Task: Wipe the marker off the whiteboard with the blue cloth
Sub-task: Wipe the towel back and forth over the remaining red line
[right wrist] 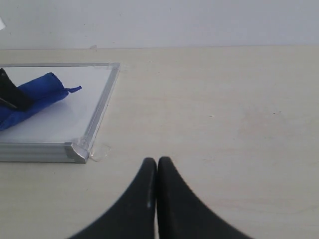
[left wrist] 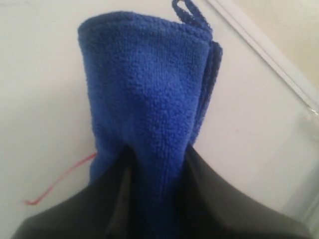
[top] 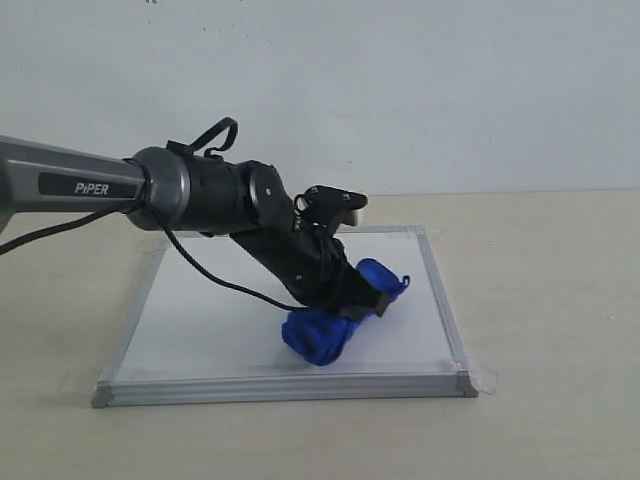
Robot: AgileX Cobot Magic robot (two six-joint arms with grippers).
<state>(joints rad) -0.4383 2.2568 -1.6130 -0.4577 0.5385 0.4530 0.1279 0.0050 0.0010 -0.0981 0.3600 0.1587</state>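
Table: 1 whiteboard, 1 blue cloth

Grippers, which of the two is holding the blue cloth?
The left gripper, shut on the blue cloth on the whiteboard. The right gripper is closed with nothing in it, off the board over the table.

You see a pale beige table, matte and faintly mottled. In the exterior view it shows at 3, 6 and 9 o'clock. Behind it, across 12 o'clock, stands a plain off-white wall. The wall meets the table's far edge in a straight, level seam. A tiny dark fleck sits on the wall near 11 o'clock, too small to identify. The right wrist view shows the same table and wall, with one small speck on the tabletop.
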